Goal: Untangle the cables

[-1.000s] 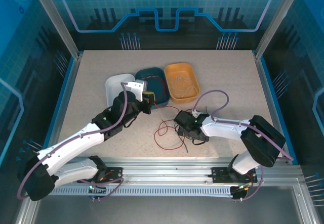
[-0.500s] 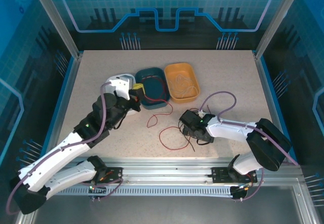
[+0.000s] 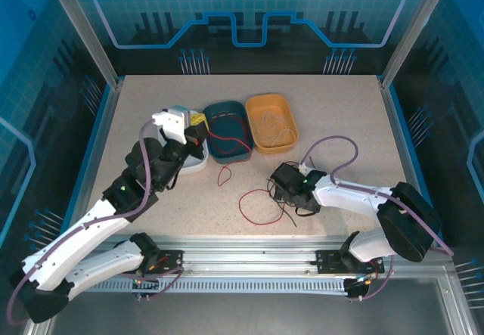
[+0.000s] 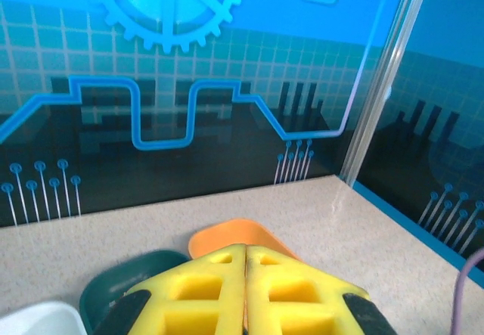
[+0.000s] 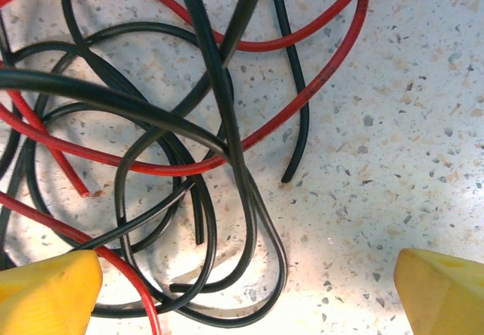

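Note:
My left gripper [image 3: 201, 123] [image 4: 246, 274] hangs over the white tray [image 3: 190, 162], its yellow fingers [image 4: 198, 293] pressed flat together. A red cable [image 3: 236, 129] leads from its tips through the teal tray [image 3: 227, 108], over the rim, into a small loop [image 3: 224, 175] on the table. My right gripper [image 3: 281, 193] [image 5: 246, 297] is open just above a tangle of black cables [image 5: 227, 134] and red cable [image 5: 151, 167] lying on the table. One red loop [image 3: 257, 208] trails left of that tangle. A whitish cable [image 3: 274, 129] lies in the orange tray [image 3: 261, 100].
The three trays stand side by side at the table's middle back; the left arm covers much of the white one. Raised blue edges border the table left and right, and a metal rail [image 3: 249, 253] runs along the near edge.
The left gripper has moved left and back, from over the teal tray to over the white one, dragging the red cable toward the trays. The right gripper has shifted slightly right, still open.

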Available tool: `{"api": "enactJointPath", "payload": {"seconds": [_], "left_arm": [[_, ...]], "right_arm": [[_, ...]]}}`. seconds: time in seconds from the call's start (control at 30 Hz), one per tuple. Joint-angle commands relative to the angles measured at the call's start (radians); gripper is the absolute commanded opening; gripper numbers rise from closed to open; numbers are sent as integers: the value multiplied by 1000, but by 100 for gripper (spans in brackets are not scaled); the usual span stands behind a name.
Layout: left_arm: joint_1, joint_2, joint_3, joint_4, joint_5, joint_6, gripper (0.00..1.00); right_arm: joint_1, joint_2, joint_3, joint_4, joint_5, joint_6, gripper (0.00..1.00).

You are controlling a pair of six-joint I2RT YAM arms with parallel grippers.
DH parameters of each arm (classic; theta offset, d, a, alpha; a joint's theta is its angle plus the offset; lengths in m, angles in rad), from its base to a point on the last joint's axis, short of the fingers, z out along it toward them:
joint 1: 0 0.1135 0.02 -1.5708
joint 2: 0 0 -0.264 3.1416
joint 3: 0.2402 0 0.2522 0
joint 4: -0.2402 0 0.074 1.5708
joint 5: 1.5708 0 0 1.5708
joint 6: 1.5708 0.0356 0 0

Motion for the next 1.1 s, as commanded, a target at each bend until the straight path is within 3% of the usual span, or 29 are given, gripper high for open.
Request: {"api": "enactJointPath", "payload": {"seconds": [0.0, 0.2, 0.4, 0.63, 1.07], "left_arm": [[39, 32, 61, 98, -8, 54, 0], [180, 158, 127, 145, 87, 2, 0], [255, 311, 199, 198, 129, 3, 0], [297, 482, 252, 303, 172, 27, 0], [311, 633, 290, 229, 146, 17, 0]], "right_arm": [[-14, -38, -6, -13, 28, 8, 100], [-12, -89, -9, 3, 28, -25, 100], [-9, -117, -3, 4, 33, -49, 100], [1, -140, 8, 14, 39, -65, 100], [4, -211, 20, -17, 56, -72, 100]]}}
